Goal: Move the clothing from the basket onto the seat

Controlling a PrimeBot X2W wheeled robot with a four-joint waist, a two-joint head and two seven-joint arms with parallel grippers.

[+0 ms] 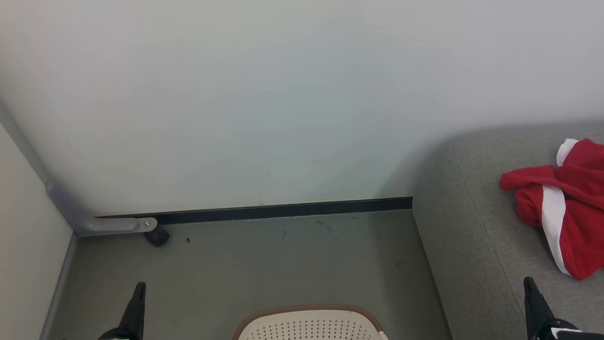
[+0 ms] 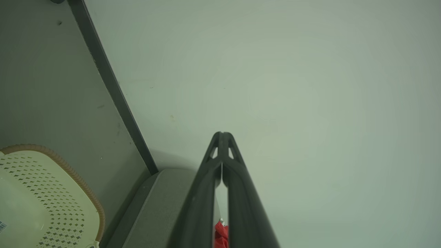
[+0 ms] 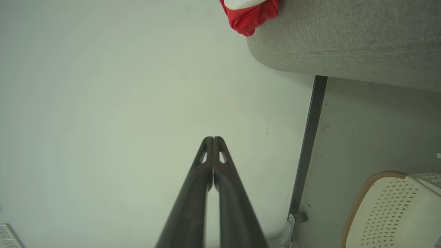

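The red clothing with white stripes (image 1: 564,208) lies crumpled on the grey sofa seat (image 1: 476,236) at the right of the head view; a red corner of the clothing (image 3: 249,15) hangs over the seat's edge (image 3: 344,38) in the right wrist view. The cream basket with its brown rim (image 1: 309,323) stands on the floor at the bottom centre, and its visible part holds no garment. My left gripper (image 1: 138,289) is at the lower left and my right gripper (image 1: 528,283) at the lower right over the seat. Both are shut with nothing between the fingers (image 2: 222,136) (image 3: 213,139).
A pale wall (image 1: 264,104) with a dark baseboard (image 1: 283,210) runs behind the grey floor (image 1: 264,259). A grey metal bracket with a black caster (image 1: 155,233) sits at the left corner. The basket (image 2: 41,206) (image 3: 389,213) stands near the seat's end.
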